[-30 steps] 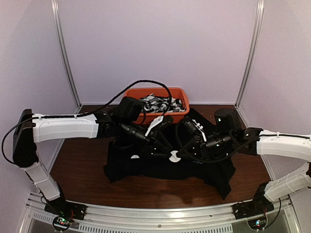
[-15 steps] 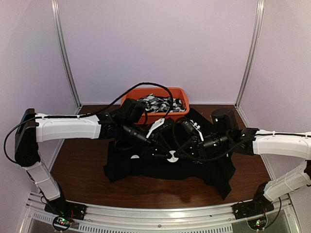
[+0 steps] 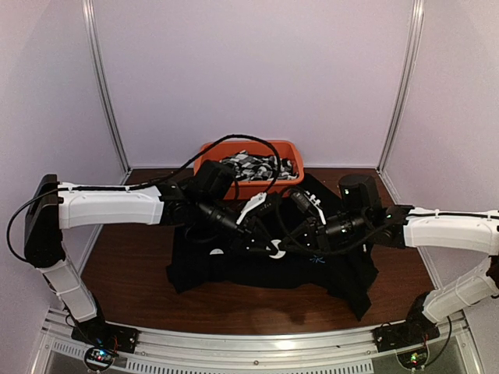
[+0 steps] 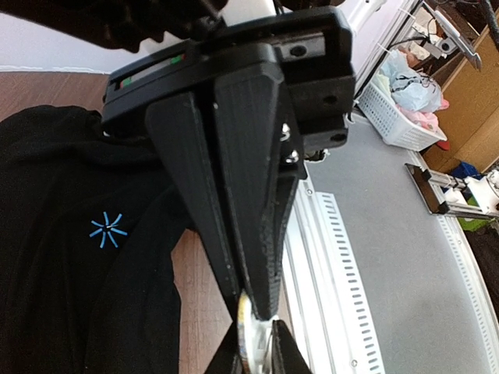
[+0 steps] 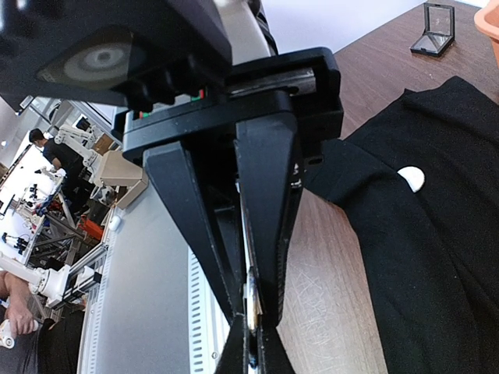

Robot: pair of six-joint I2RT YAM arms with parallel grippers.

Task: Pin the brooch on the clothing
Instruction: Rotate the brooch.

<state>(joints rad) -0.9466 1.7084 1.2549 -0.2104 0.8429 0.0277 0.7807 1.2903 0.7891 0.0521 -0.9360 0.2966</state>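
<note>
- Above the middle of the black shirt, between the two arms, the brooch shows as a small white disc that seems to be held clear of the cloth. We judge the pinning not yet done, so a drop from here would land it among dark folds where it is hard to find again.
- Both sets of fingers meet on it. The left fingers stand almost together with the silvery disc caught at their very tips. The right fingers are pressed fully together on a thin pale edge that we take for the same brooch. Grips this shallow could let it twist or slip out if one arm pulls before the other gives.
- We cannot see the pin or its clasp in any view, so we cannot tell whether it is open. Pressing down with it closed would only dent the fabric.
- The shirt lies loose and rumpled on the table, and nothing holds it. A push from the pin could bunch it rather than pierce it, dragging the light-blue starburst mark out of place.
- With the wrists crowded so close, cables and housings could knock together and jolt the brooch.
- Behind the shirt, the orange bin of patterned fabrics sits near its far edge, and a wide swing could snag there.
</note>
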